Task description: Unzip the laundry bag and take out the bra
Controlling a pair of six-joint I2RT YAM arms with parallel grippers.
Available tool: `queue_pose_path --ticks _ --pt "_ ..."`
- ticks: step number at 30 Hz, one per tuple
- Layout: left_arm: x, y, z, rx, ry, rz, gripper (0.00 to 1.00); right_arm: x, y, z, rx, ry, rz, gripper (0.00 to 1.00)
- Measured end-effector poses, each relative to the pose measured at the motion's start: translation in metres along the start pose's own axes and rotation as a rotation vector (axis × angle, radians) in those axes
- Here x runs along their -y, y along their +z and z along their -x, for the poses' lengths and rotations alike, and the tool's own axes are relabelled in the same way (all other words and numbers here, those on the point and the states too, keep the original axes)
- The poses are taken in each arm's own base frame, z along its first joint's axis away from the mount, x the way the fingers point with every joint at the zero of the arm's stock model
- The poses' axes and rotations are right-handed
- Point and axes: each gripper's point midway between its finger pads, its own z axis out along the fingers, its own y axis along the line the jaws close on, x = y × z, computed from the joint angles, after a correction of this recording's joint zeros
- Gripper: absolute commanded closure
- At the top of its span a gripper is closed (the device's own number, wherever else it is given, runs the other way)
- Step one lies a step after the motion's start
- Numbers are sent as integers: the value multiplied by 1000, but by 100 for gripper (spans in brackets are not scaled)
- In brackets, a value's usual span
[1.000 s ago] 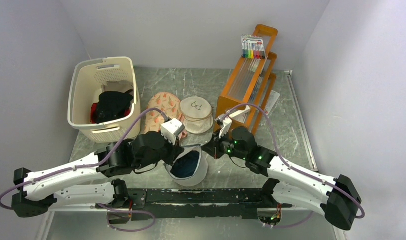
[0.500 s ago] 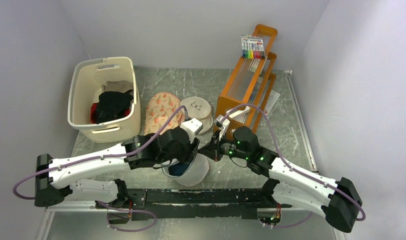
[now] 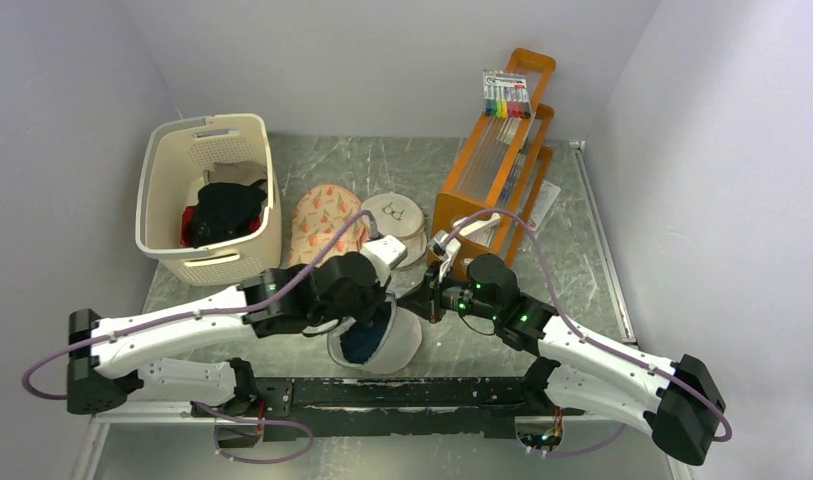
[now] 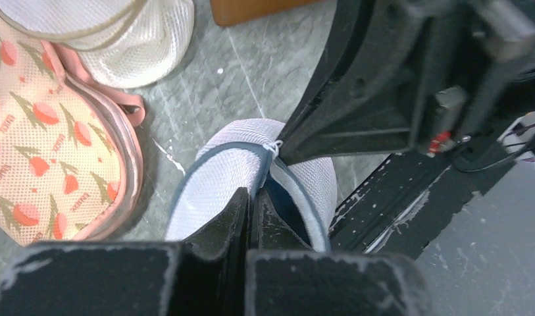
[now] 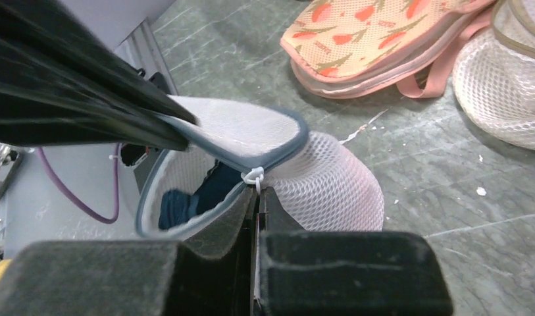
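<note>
The laundry bag (image 3: 400, 345) is a white mesh dome with a grey rim, lying at the near middle of the table, unzipped and gaping. A dark blue bra (image 3: 367, 337) lies inside it and also shows in the right wrist view (image 5: 185, 197). My left gripper (image 3: 378, 305) is shut on the bag's lifted lid flap (image 4: 218, 178) at the rim and holds it up. My right gripper (image 3: 420, 298) is shut on the white zipper pull (image 5: 254, 176) at the bag's right rim. In the right wrist view my gripper (image 5: 258, 197) sits just under the pull.
A cream basket (image 3: 162, 190) of clothes stands at the back left. A peach patterned bag (image 3: 317, 215) and a beige bag with a glasses print (image 3: 395, 225) lie behind the laundry bag. An orange rack (image 3: 497, 170) with markers stands at the back right. A black rail (image 3: 412, 392) runs along the near edge.
My left arm swung right over the bag and is shut on the lid flap, which now stands raised. The right gripper has hardly moved.
</note>
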Motion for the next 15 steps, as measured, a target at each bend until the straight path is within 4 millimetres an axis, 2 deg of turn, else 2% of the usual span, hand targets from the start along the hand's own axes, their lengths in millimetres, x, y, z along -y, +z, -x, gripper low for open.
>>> queue_pose_path --ticks 3,6,8,11,15 --pt "-1 -19 13 62 -20 -32 93 6 1 2 11 3 -35 100" --pt "-4 -48 31 169 -56 -77 93 13 1 4 25 15 -75 100" --pt "-8 -63 36 227 -77 -96 93 13 2 7 40 23 -85 100" --pt "-15 -70 31 259 -94 -92 87 10 1 14 69 28 -84 100" --pt "-19 -64 24 245 -108 -67 69 11 0 13 64 27 -89 100"
